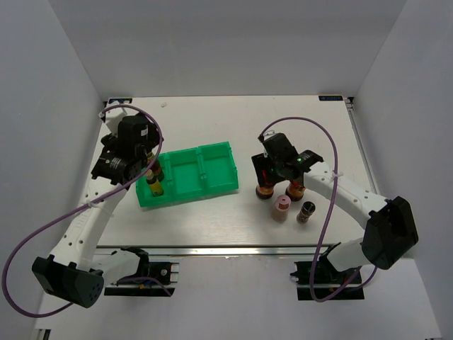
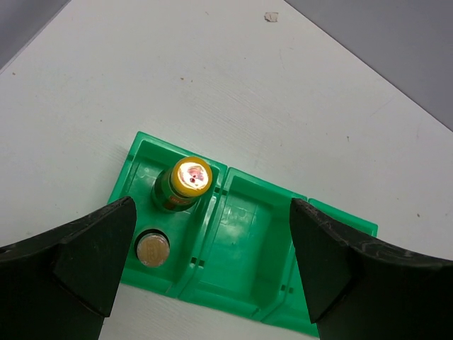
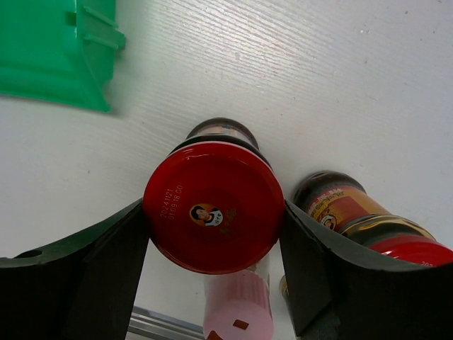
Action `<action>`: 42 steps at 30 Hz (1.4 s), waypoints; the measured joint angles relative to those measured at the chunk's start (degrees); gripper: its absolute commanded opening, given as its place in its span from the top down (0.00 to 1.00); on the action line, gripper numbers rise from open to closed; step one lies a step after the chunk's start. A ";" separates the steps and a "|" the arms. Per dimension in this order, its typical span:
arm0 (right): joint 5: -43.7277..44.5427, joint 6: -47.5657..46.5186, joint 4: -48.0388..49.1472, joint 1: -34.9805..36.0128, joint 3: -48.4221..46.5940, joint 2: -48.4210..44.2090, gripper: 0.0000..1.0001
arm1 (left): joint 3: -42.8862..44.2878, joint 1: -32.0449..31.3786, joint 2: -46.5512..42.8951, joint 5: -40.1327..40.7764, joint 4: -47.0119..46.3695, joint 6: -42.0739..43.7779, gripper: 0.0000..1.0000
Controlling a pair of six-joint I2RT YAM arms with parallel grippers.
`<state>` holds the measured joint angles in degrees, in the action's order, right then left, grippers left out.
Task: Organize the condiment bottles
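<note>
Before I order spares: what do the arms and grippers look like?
The left arm and right arm have white links, black joint housings, and a looping purple cable on each. The left gripper and right gripper have broad, curved matte-black fingers. A small green light glows on the right wrist.

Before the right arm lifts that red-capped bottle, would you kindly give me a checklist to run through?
1. Fingers of the right gripper against both sides of the red-capped bottle: ok.
2. That bottle upright: ok.
3. The neighbouring bottle clear of the finger: cannot tell, very close.
4. The green tray has an empty compartment: ok.
5. The left gripper out of the way: ok, open above the tray.
</note>
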<state>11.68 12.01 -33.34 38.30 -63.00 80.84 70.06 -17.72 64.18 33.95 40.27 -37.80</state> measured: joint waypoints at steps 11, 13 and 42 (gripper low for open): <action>-2.43 -0.63 -2.82 0.28 -4.00 -0.15 0.59 | -2.82 0.00 -0.11 -0.59 -1.77 0.76 0.02; -3.28 -1.40 -2.99 1.03 -6.75 -0.15 0.60 | -2.95 0.00 -0.11 -0.94 -1.86 0.76 0.02; -3.67 -13.11 7.02 20.81 -53.53 37.77 0.62 | -3.39 0.00 -3.54 7.80 2.91 -5.62 0.02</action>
<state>8.01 -1.10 -26.33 59.11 -116.53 118.61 66.67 -17.72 60.64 41.76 43.18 -43.42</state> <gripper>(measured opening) 0.731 0.982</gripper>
